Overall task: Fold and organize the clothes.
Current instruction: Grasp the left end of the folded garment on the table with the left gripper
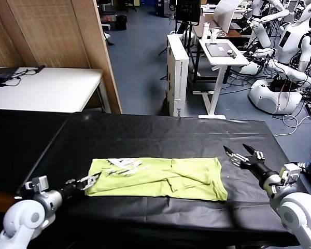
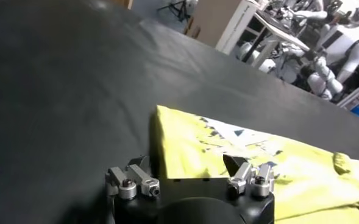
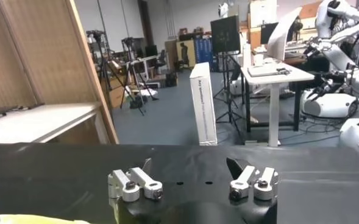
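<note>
The clothes are one lime yellow-green T-shirt (image 1: 160,179), folded into a long flat strip across the middle of the black table cover (image 1: 160,135), with a white print near its left end. My left gripper (image 1: 89,181) is low at the shirt's left edge and open, and the edge of the shirt (image 2: 258,164) lies between its fingers (image 2: 235,164). My right gripper (image 1: 243,155) hovers open and empty just off the shirt's right end. In the right wrist view, the right gripper (image 3: 190,164) has only black cover ahead of it, and a sliver of the shirt (image 3: 21,220) shows low at the side.
Beyond the table's far edge are a white table (image 1: 46,88), a wooden partition (image 1: 93,46), a tall white box (image 1: 177,72) and a white standing desk (image 1: 223,52). Other white robots (image 1: 285,57) stand at the far right. Bare black cover surrounds the shirt.
</note>
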Tool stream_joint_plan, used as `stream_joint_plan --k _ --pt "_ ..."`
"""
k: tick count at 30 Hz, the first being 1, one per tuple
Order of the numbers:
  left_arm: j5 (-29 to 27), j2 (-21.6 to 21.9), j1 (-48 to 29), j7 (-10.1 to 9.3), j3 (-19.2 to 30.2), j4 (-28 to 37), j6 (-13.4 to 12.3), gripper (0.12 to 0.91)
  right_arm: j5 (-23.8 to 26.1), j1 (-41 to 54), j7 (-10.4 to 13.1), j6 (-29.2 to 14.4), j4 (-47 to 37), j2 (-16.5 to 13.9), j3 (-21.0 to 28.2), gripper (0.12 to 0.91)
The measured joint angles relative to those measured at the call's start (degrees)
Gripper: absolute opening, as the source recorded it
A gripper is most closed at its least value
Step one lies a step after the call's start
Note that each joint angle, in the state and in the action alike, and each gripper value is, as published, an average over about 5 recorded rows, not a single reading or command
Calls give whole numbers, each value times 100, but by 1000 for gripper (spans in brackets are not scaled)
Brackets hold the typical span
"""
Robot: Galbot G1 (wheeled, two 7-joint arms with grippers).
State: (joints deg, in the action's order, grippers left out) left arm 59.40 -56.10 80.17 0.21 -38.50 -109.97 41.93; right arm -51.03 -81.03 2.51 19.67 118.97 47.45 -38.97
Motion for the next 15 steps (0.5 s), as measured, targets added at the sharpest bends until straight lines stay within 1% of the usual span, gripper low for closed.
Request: stream_joint_plan --k 2,5,9,15 --pt "-15 -39 -14 0 29 -11 0 883 11 -15 3 -1 23 13 4 907" --pt "-33 -75 -48 -7 55 18 0 825 37 -56 5 -8 51 28 2 907" --pt "-22 -96 -83 -40 61 90 1 694 74 -88 6 -16 70 34 3 907" --pt "-11 -103 -85 -77 59 138 7 332 127 -64 10 -19 71 63 19 907"
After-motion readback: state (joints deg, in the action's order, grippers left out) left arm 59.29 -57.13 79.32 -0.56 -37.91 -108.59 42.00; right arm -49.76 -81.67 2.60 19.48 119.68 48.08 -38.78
